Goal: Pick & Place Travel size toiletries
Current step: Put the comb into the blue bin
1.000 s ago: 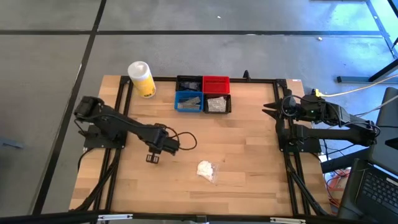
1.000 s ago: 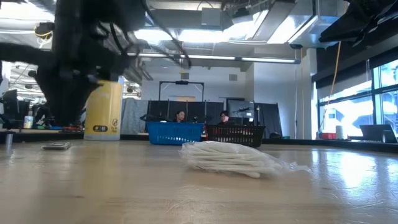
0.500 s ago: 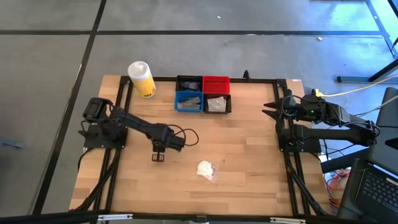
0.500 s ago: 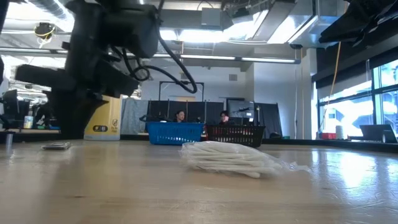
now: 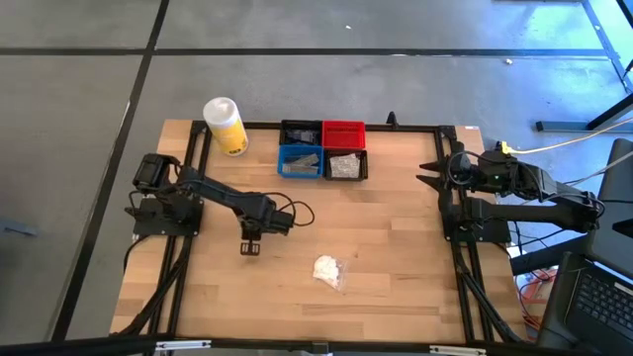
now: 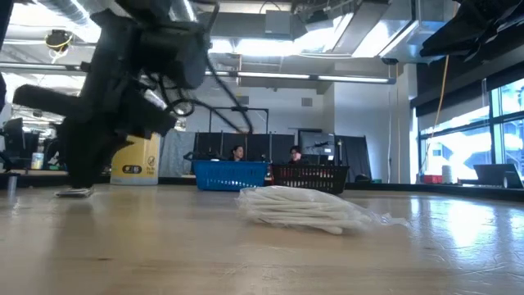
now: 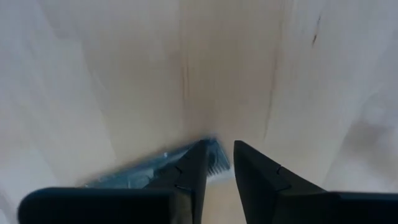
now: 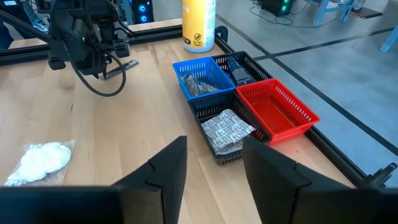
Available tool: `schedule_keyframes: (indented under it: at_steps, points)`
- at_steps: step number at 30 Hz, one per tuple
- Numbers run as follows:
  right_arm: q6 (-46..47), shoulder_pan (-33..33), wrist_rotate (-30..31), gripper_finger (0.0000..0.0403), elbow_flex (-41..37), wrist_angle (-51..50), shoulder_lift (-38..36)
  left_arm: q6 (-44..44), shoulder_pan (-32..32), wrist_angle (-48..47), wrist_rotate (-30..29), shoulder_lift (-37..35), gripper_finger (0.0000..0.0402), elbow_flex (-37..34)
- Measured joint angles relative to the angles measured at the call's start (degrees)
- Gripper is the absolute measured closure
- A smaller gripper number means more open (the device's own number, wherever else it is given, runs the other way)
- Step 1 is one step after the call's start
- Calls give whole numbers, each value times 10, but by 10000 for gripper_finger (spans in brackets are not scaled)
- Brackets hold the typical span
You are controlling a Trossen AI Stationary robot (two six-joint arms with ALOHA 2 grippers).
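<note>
**Left gripper down on a flat packet; white wad lies loose on the desk**

Nearest the front edge of the desk (image 5: 396, 287) lies the white wad (image 5: 327, 269) in clear wrap, alone on the bare wood, apart from both arms. In the low view it sits in the foreground, a pale crinkled bundle (image 6: 303, 209) flat on the boards.

A little farther in, to the left, the left gripper (image 5: 249, 244) points down at the desk over a small flat packet (image 7: 155, 168). In the left wrist view its two dark fingers (image 7: 189, 177) stand narrowly apart, and the serrated end of the packet shows beside and partly under one of them; whether they pinch it, I cannot tell. In the low view the packet (image 6: 74, 192) lies flat on the wood at the foot of the arm.

At the right edge of the desk the right gripper (image 5: 427, 176) waits above the frame, its fingers spread and holding nothing.

Farther back are four small bins: blue bin (image 5: 300, 161) and a black bin (image 5: 347, 165) with a silvery packet (image 8: 227, 129) inside, behind them another black bin (image 5: 301, 132) and the red bin (image 5: 343, 133). At the far left corner stands a yellow container (image 5: 226, 126).

Beyond the desk, two people (image 6: 264, 152) sit in the room.
</note>
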Motion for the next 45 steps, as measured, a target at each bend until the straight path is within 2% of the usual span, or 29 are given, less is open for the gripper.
schedule_keyframes:
  at_steps: [12, 26, 36, 40, 45]
  points:
    - [0, 0, 0, 235, 0, 0, 0, 3, 0, 10, -4, -1, 285, -34]
    - [0, 0, 0, 259, 0, 0, 0, 4, -18, 55, -29, -2, 283, -20]
    - [0, 0, 0, 275, 0, 0, 0, 14, -22, 50, -34, -1, 281, -1]
    - [0, 0, 0, 280, 0, 0, 0, 9, -23, 50, -37, -1, 260, 21]
    - [0, 0, 0, 285, 0, 0, 0, 18, -23, 45, -50, -1, 212, 28]
